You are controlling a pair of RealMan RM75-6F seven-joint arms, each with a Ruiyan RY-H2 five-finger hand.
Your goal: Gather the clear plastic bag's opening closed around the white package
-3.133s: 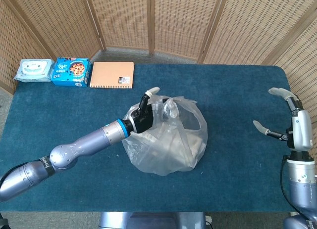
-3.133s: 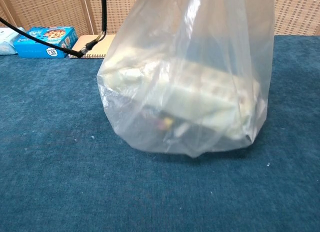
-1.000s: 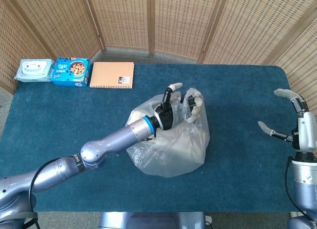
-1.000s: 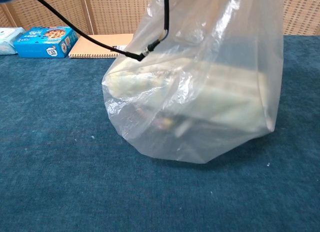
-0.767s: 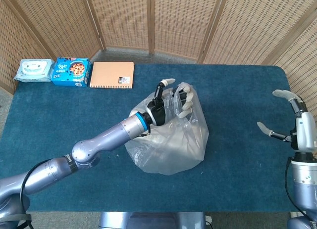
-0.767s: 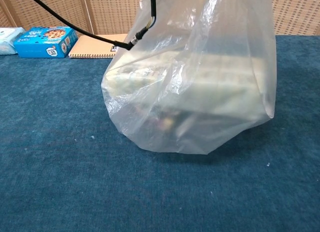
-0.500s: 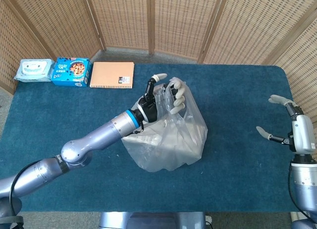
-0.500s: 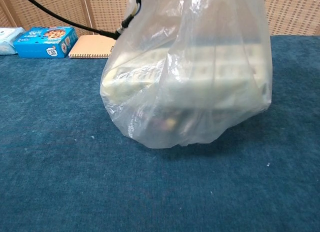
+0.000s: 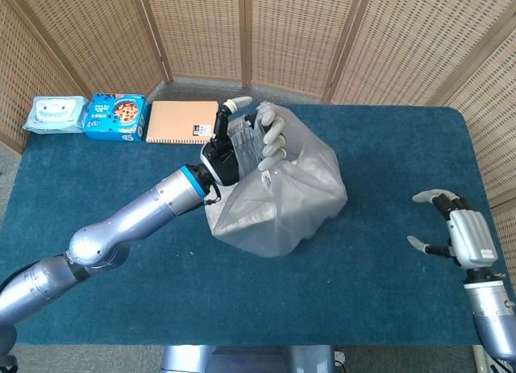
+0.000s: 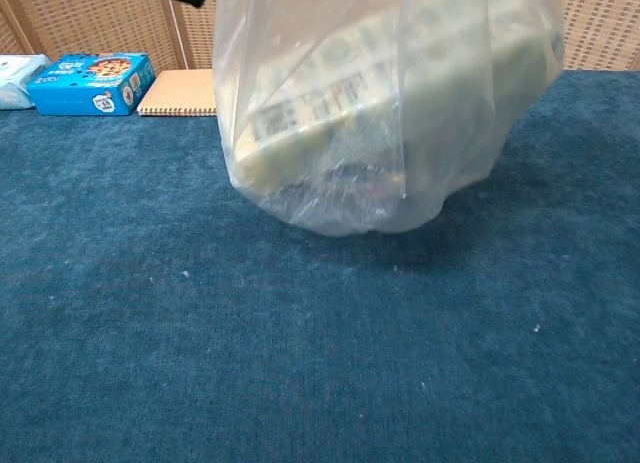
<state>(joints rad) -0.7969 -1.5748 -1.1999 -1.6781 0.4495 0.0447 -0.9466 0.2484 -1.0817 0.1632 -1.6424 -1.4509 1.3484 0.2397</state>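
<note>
1. Step in hand: the bunched top of the clear crinkled plastic bag (image 9: 278,192) is gathered in the left robot hand (image 9: 246,147). To do this well, judge that the film should be drawn into a single neck above the load, with no loose flap left outside the fingers.
2. Keep the pull upward and steady — a sideways drag would likely tilt the load and reopen the mouth.
3. Location of the load: the white rectangular package (image 10: 350,98) sits inside the bag, tilted, at mid-counter. In the chest view the bag's underside appears well above the blue carpeted counter (image 10: 150,313), clearly lifted off it.
4. Left robot hand state: clenched around the gathered film at the bag's upper left, with pale fingers (image 9: 272,139) wrapped over the plastic. It grasps the bag only; the package is not touched directly.
5. Right robot hand (image 9: 451,228) state: released — fingers spread, holding nothing, well apart from the bag at the counter's right edge.
6. Risk, as a judgement: thin film may slip from the fingers if the grasp loosens.
</note>
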